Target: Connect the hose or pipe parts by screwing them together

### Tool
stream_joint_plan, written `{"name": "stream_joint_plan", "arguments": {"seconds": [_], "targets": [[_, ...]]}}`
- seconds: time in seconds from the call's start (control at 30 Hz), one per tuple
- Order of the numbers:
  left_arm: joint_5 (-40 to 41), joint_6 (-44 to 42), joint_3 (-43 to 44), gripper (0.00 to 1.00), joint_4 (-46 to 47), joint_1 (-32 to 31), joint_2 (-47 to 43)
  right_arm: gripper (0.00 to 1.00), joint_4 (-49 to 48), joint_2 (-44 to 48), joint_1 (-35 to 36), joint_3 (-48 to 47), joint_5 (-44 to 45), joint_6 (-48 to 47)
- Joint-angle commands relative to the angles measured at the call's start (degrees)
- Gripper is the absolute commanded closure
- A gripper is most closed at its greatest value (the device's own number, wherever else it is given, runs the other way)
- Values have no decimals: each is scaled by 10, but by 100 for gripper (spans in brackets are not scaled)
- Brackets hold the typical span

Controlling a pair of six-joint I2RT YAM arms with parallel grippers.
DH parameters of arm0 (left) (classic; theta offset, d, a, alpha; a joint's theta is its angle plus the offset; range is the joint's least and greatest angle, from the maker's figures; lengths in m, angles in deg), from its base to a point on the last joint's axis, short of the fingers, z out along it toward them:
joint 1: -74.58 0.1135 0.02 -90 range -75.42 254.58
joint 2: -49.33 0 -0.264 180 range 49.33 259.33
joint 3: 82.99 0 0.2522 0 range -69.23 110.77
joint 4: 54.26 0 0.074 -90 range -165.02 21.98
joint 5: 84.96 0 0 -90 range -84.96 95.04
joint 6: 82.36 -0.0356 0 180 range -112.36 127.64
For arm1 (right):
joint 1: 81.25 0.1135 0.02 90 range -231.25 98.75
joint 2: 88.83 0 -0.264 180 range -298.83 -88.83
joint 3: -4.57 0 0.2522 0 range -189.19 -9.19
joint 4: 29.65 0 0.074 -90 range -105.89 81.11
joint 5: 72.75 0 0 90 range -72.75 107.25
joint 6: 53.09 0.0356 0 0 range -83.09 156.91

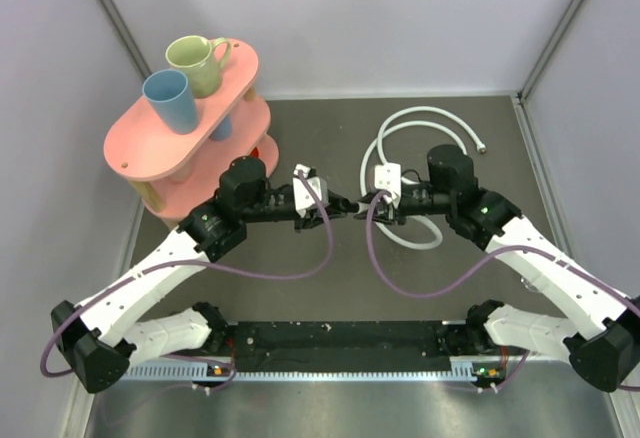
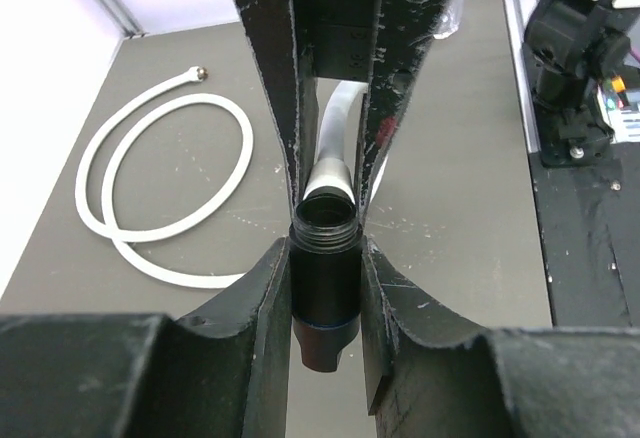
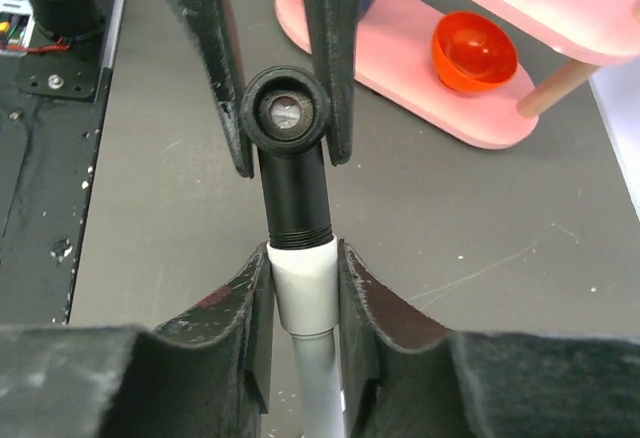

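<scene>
Top external: left gripper (image 2: 322,278) clamped on black connector (image 3: 293,193), right gripper (image 3: 303,278) on white hose (image 2: 335,133), meeting point too small to read.

Pale lilac walls (image 1: 350,18) enclose a dark grey bench (image 1: 320,138) on three sides. A pink three-tier shelf (image 1: 150,153) stands at back left, carrying a blue cup (image 1: 170,100), green mug (image 1: 195,63) and orange bowl (image 3: 473,50)

Pink three-tier rack (image 1: 140,153): green mug (image 1: 197,63), blue cup (image 1: 172,100) on top; orange bowl (image 3: 473,50) below.
</scene>
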Motion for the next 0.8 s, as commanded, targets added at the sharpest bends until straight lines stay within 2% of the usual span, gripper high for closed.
{"name": "stream_joint_plan", "arguments": {"seconds": [0.0, 0.1, 0.2, 0.23, 0.27, 0.37, 0.5, 0.53, 0.63, 0.77], "targets": [[41, 114, -32, 100, 122, -11, -14, 64, -101, 38, -1, -3, 56, 48], [112, 277, -30, 100, 155, 4, -14, 39, -153, 84, -1, 47, 107, 46], [200, 448, 15, 100, 113, 20, 2, 28, -189, 106, 1, 81, 144, 29], [204, 484, 32, 100, 59, 27, 8, 27, -190, 115, 1, 88, 149, 7], [203, 549, 67, 100, 35, 42, 20, 27, -207, 121, 6, 100, 161, -6], [188, 667, 124, 100, -43, 68, 40, 26, -256, 146, 28, 132, 210, -48], [116, 794, 109, 100, -1, 77, 37, 26, -304, 162, 62, 153, 246, -100], [107, 842, 93, 100, 16, 78, 34, 26, -308, 161, 69, 153, 268, -121], [71, 916, 68, 100, 67, 80, 31, 26, -341, 152, 107, 160, 341, -181], [56, 962, 56, 100, 81, 80, 29, 25, -345, 137, 132, 158, 368, -217]]}}
